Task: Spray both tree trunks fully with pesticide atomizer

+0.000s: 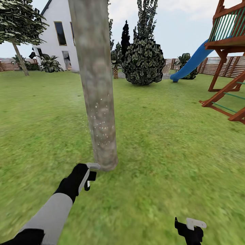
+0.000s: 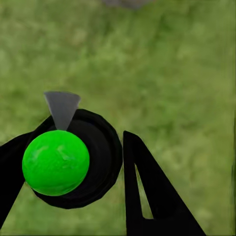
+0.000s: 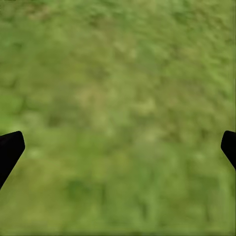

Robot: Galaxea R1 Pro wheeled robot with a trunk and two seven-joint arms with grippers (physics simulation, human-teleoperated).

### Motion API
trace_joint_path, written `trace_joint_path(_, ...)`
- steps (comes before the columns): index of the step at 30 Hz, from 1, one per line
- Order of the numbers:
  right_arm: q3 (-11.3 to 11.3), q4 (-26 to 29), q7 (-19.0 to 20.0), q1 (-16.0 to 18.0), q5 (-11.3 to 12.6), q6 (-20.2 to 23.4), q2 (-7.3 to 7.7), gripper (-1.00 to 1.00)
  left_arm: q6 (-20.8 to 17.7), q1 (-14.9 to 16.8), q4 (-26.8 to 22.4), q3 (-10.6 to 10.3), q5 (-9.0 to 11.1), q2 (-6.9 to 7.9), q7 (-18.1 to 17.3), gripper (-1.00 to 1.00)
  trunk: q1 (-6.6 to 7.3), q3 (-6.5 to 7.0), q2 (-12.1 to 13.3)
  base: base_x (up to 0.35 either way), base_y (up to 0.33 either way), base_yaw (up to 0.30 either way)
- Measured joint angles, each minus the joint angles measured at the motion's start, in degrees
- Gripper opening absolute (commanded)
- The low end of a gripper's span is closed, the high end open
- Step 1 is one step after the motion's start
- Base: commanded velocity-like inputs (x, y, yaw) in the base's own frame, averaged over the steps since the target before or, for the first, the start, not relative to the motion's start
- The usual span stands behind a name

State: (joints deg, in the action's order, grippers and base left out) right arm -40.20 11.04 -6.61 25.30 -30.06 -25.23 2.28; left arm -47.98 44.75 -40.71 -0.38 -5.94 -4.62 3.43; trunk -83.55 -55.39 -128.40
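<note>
Black left jaws clamp pesticide atomizer (image 2: 69, 162); right spread.

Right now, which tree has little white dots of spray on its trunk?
The big tree right in front of the left tool. Its thick grey-beige tree trunk has white specks low down. The leaning tree by the white house stands far back, showing no specks.

No legible text, labels, brands, numbers or signs anywhere. Pesticide atomizer (image 2: 56, 162): plain green and black from the left wrist view, no print readable. Tree trunk (image 1: 97, 92): pale speckles only, no markings. House wall (image 1: 61, 20): blank white, no lettering.
</note>
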Motion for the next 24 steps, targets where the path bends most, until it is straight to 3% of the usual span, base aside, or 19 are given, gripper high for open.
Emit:
trace_joint_path(3, -0.04, 0.02, 0.00, 0.01, 0.00, 0.00, 0.00, 1.00, 1.19, -0.21, 1.26, 0.89, 0.54, -0.62, 4.67, -1.00, 0.00, 0.00, 0.00, 0.114, 0.016, 0.000)
trace_joint_path(13, -0.02, 0.04, -0.06, -0.02, 0.00, 0.00, -0.34, 1.00, 9.81, -3.50, 3.88, 2.54, 1.24, 0.00, 5.08, -1.00, 0.00, 0.00, 0.00, 0.258, -0.157, 0.035)
trace_joint_path(19, 0.00, 0.04, -0.07, 0.01, 0.00, 0.00, -0.44, 1.00, 10.37, -3.70, 4.15, 2.49, 1.40, -0.13, 4.91, -1.00, 0.00, 0.00, 0.00, 0.114, -0.260, 0.250)
trace_joint_path(24, -0.04, 0.03, -0.06, 0.00, 0.00, 0.00, -0.44, 1.00, 10.37, -3.70, 4.15, 2.49, 1.49, -0.44, 4.92, -1.00, 0.00, 0.00, 0.00, 0.136, -0.268, 0.027)
